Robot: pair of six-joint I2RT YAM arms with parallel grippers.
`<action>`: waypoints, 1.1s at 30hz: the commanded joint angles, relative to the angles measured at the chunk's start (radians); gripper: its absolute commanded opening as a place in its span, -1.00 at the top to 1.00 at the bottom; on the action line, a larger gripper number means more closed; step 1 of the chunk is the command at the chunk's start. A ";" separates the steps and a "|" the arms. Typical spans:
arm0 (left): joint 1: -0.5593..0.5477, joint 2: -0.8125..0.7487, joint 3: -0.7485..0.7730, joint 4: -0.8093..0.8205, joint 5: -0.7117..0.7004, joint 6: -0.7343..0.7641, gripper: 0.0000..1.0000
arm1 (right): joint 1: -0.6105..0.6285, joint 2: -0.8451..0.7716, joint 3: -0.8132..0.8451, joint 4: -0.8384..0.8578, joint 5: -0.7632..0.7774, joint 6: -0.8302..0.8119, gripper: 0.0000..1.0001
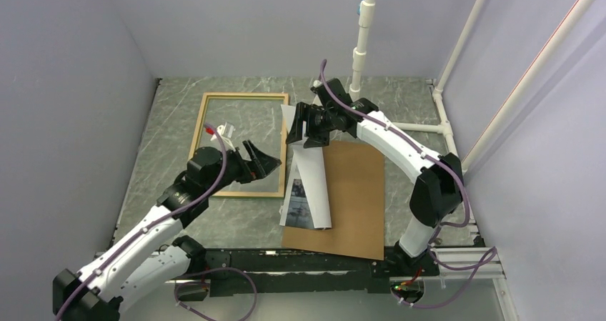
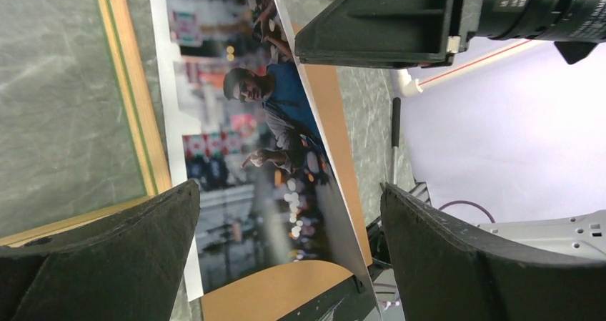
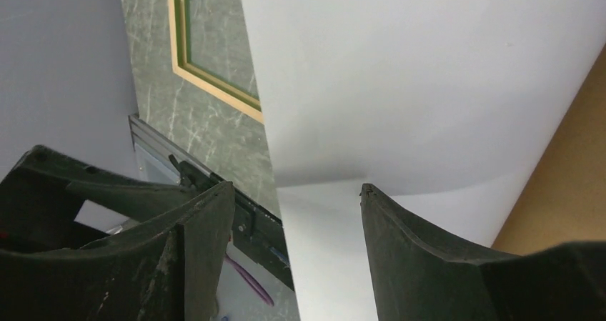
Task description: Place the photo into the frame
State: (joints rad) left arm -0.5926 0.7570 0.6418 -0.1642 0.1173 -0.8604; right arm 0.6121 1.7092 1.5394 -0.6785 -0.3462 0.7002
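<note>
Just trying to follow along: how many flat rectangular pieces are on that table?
3: the wooden frame lying back left, the photo curling upward mid-table, the brown board flat under it. Others might hide beneath the board.

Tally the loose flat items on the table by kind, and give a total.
Large rectangular colour print with a white back: 1
Thin-railed light wood picture frame: 1
Brown rectangular backing board: 1
Total: 3
</note>
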 commanded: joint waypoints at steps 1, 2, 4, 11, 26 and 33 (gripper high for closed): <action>0.015 0.077 -0.044 0.241 0.125 -0.060 -0.99 | 0.000 0.002 -0.008 0.061 0.004 0.002 -0.35; 0.016 0.114 -0.054 0.275 0.140 -0.066 -0.99 | -0.001 0.007 -0.012 0.060 0.010 0.001 -0.36; 0.017 0.174 -0.073 0.352 0.182 -0.083 -0.99 | -0.003 0.014 -0.026 0.058 0.014 -0.003 -0.36; 0.002 0.380 -0.134 0.697 0.283 -0.163 -0.90 | -0.021 0.015 -0.083 0.084 0.022 -0.001 -0.36; -0.075 0.681 -0.078 0.955 0.304 -0.231 -0.57 | -0.083 0.014 -0.125 0.080 0.031 -0.020 -0.38; -0.095 0.782 -0.032 1.015 0.366 -0.226 -0.38 | -0.102 -0.001 -0.131 0.084 0.003 -0.031 -0.39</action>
State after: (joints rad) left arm -0.6724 1.5070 0.5495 0.7448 0.4244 -1.0878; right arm 0.5156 1.7340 1.4029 -0.6231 -0.3214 0.6865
